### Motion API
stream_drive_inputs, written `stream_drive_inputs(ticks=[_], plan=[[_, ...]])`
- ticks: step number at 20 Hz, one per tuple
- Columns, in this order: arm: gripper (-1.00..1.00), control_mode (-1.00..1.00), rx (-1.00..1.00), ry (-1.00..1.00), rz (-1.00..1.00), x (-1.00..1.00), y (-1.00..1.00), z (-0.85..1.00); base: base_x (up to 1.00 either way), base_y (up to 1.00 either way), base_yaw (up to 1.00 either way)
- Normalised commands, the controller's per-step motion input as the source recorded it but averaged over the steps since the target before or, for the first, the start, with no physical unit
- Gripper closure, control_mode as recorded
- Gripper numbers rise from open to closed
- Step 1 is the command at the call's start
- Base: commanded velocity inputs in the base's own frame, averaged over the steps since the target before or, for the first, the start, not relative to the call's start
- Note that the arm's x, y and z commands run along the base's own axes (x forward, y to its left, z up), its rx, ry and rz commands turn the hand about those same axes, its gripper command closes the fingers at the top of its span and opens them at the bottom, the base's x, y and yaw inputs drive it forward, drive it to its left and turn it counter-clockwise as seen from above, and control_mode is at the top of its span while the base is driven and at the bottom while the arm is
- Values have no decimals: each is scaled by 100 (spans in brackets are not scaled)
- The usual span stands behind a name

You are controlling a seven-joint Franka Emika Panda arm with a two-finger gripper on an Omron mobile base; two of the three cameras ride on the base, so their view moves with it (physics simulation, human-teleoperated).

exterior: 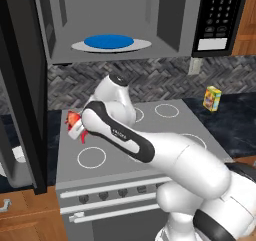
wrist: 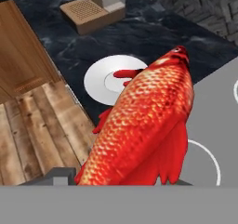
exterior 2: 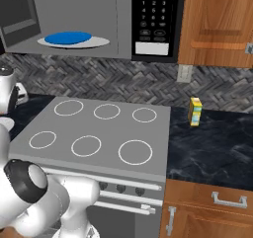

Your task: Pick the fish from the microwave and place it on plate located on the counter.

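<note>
The red-orange, scaly fish (wrist: 144,125) hung above the stove's left part, short of the white plate (wrist: 100,81) on the dark worktop (wrist: 153,37), apparently clamped between the fingers, themselves hidden.

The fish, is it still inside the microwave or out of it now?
Out. The fish hangs above the stove's left part, short of the white plate; the microwave turntable holds a blue plate.

Plate (wrist: 103,80) on dark counter (wrist: 69,46)
</note>
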Motion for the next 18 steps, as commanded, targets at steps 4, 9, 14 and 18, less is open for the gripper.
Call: stream_drive_inputs(ticks=[4, 9, 14, 18], plan=[[100, -100, 0, 0, 3, 23, 53, -37, 0, 0, 0], [100, -100, 0, 3, 2, 17, 61, -42, 0, 0, 0], [100, -100, 0, 2, 1, 22, 53, -34, 0, 0, 0], [100, -100, 0, 1, 0, 25, 48, -34, 0, 0, 0]])
